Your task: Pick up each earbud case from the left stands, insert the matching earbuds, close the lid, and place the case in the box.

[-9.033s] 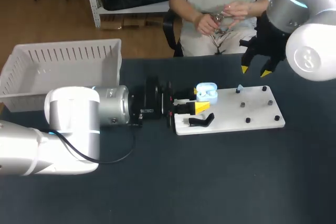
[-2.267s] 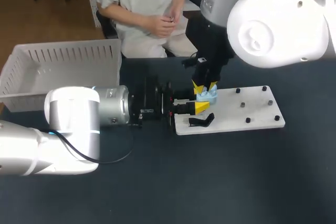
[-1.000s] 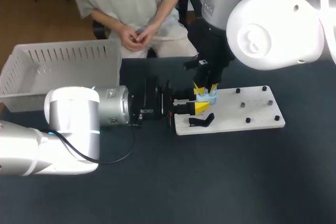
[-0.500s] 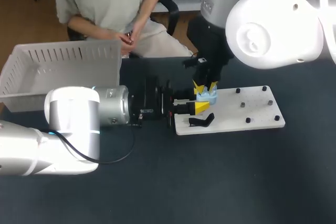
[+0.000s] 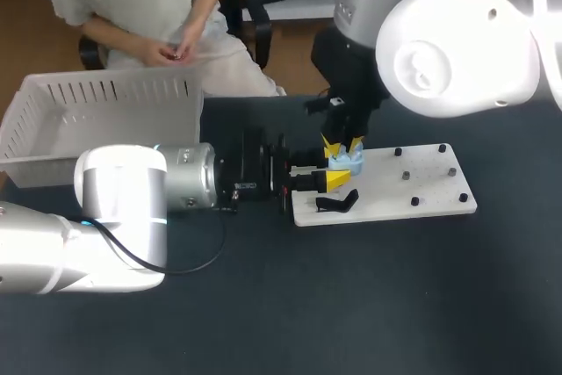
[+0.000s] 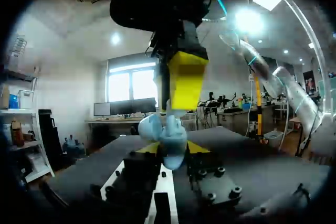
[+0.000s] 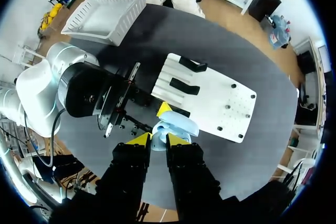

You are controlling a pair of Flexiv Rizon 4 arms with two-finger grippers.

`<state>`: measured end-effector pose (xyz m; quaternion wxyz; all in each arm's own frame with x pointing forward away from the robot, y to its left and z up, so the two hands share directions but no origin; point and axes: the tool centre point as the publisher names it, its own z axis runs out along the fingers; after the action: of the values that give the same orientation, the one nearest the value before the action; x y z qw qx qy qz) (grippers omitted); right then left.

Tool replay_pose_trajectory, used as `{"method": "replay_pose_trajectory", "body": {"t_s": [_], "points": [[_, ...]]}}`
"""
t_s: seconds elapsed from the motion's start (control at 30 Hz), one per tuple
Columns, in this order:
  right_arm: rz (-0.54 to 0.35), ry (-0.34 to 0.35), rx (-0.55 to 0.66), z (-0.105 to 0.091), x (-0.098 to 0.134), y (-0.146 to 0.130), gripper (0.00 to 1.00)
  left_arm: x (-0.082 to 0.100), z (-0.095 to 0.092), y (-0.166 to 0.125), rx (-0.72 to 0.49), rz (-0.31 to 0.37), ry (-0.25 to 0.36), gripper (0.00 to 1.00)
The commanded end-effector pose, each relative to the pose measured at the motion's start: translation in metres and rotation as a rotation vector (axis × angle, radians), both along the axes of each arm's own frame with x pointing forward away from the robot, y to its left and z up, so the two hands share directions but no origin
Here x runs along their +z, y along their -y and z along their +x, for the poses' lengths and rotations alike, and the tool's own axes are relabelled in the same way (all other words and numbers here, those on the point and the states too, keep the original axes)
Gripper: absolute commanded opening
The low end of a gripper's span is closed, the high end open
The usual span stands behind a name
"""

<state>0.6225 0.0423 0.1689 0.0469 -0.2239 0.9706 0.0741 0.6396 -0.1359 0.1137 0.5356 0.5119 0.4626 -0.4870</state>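
A light-blue earbud case [image 5: 347, 162] hangs just above the left end of the white board [image 5: 421, 192]. My left gripper [image 5: 334, 173] comes in level from the left and is shut on the case's lower part [image 6: 170, 140], one yellow tip on each side [image 6: 171, 149]. From above, my right gripper [image 5: 344, 143] holds a light-blue earbud at the same case [image 7: 176, 123], which is open. No loose earbud shows.
Three black stands [image 7: 193, 65] [image 7: 184, 86] sit on the board's left part, one seen in the head view [image 5: 338, 202]. Small dark pegs [image 5: 452, 172] dot its right part. A white slatted basket [image 5: 105, 120] stands at the table's far left.
My right gripper has moved across to the case and risen a little. The left arm and the case have stayed where they were.
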Motion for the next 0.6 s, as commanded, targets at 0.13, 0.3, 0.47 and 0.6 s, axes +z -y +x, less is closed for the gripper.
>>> {"method": "replay_pose_trajectory", "body": {"t_s": [0.13,0.3,0.47,0.6], "points": [[-0.005,0.004,-0.002,-0.0006,-0.0001,-0.0015,0.00,-0.0003,-0.0005,0.0001,0.003,-0.002,0.002,0.00],[-0.005,0.005,-0.002,-0.0007,0.0000,-0.0017,0.00,-0.0003,-0.0005,0.0001,0.003,-0.002,0.002,0.00],[-0.003,0.005,-0.002,-0.0003,-0.0003,-0.0018,0.00,-0.0003,-0.0005,0.0001,0.003,-0.002,0.002,0.00],[-0.003,0.004,-0.003,0.0001,-0.0010,-0.0017,0.00,-0.0003,-0.0005,0.0001,0.003,-0.002,0.002,0.00]]}}
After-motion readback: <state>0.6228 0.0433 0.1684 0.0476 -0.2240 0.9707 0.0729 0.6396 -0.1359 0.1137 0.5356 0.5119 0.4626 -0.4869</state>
